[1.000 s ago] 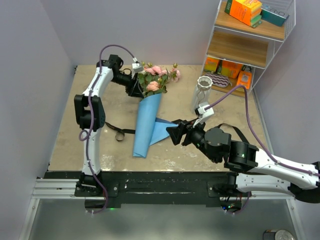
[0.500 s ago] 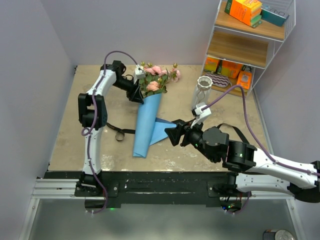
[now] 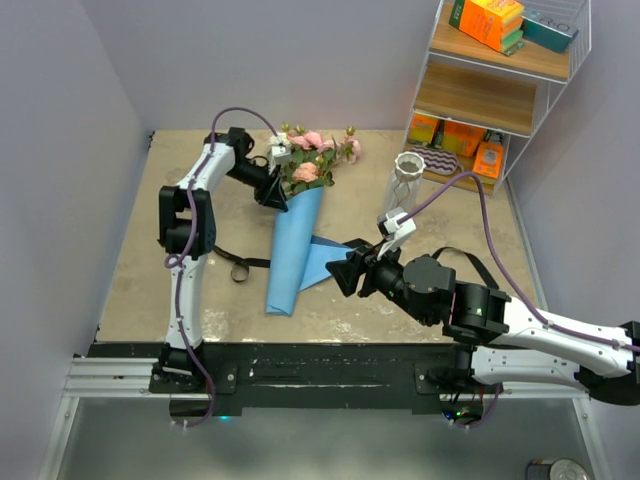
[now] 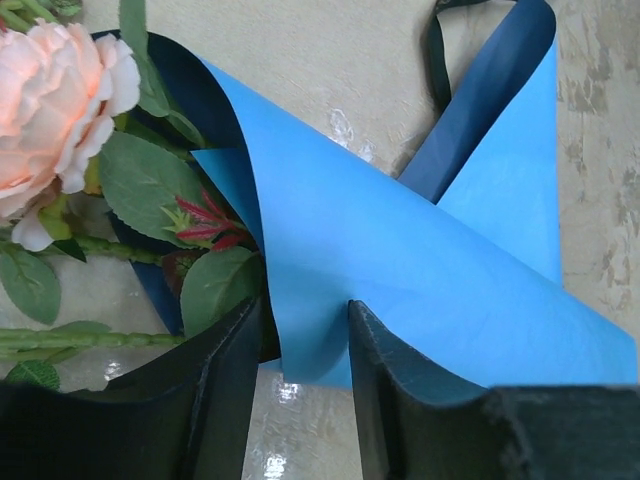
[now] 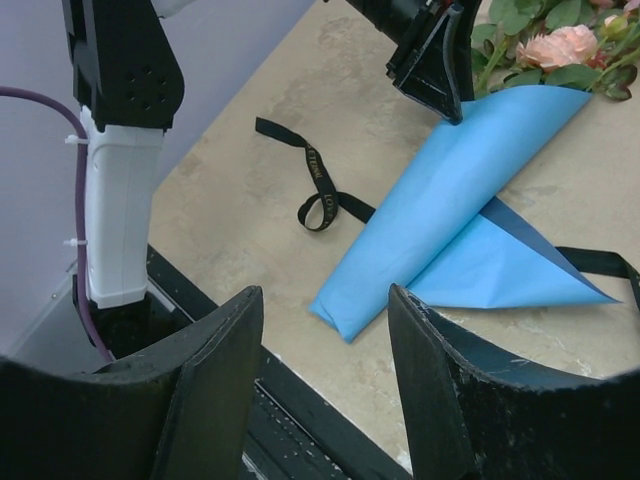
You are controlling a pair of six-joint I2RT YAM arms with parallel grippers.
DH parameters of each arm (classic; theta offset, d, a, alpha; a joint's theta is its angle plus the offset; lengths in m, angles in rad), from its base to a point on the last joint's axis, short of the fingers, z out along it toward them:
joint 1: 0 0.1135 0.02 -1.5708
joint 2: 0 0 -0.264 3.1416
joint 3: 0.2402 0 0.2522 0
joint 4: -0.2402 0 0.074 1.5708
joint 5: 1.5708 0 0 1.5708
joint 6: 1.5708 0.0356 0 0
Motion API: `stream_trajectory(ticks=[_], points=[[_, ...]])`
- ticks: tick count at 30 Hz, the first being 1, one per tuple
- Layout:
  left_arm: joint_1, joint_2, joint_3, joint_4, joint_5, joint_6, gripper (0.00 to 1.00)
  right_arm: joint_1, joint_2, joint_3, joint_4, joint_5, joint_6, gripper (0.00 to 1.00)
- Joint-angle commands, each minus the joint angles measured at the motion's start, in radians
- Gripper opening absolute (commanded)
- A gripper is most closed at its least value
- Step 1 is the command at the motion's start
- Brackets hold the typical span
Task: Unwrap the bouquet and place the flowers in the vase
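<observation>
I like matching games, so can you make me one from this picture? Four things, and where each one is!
Things:
1. blue paper
2. black ribbon
3. vase
4. big orange box

Places:
A. standing upright on the table, next to the shelf
B. up on the top board of the shelf
C. lying down, rolled in a cone round the flowers
D. lying loose and flat on the table

Pairs: 1-C, 2-D, 3-A, 4-B
</observation>
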Motion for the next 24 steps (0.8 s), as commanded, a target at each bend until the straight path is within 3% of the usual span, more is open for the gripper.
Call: stream_trajectory(ticks=[1,7,14,24], points=[[-0.005,0.013,-0.012,-0.101,0.034,0.131,0.36,0.000,-0.007,0.001,0.056,-0.029,0.000,0.56],[-0.008,-0.022,-0.030,-0.128,0.036,0.174,0.18,0.000,0.002,-0.006,0.071,-0.035,0.001,0.52],[-0.008,-0.037,-0.018,-0.128,0.031,0.148,0.05,0.000,-0.009,-0.016,0.074,-0.028,0.010,0.50],[-0.010,-0.203,0.022,-0.128,0.151,0.072,0.00,0.000,-0.039,-0.030,0.063,0.000,0.012,0.48]])
